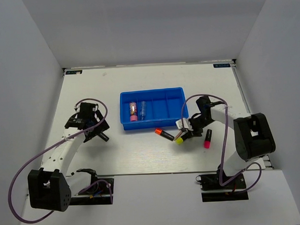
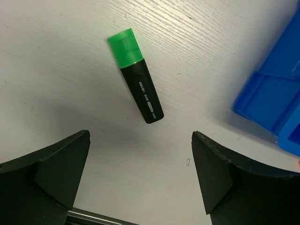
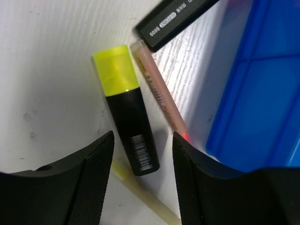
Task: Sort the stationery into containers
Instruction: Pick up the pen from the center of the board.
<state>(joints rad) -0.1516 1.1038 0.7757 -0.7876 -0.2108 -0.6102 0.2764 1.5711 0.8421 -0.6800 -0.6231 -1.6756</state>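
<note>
Two white arms, left arm (image 1: 67,147) and right arm (image 1: 224,112), each with a chunky black joint housing (image 1: 254,136). A purple cable (image 1: 203,95) loops along each. Black base plates (image 1: 212,194) with loose wiring. Left claw (image 2: 140,136): matte black, wedge-shaped fingers. Right claw (image 3: 143,136): black fingers with finely textured inner faces.

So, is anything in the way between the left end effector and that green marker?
Nothing visible does. The green marker lies alone on bare table just ahead of the left end effector, which stands wide open. The blue tray sits off to one side, not between them.
</note>
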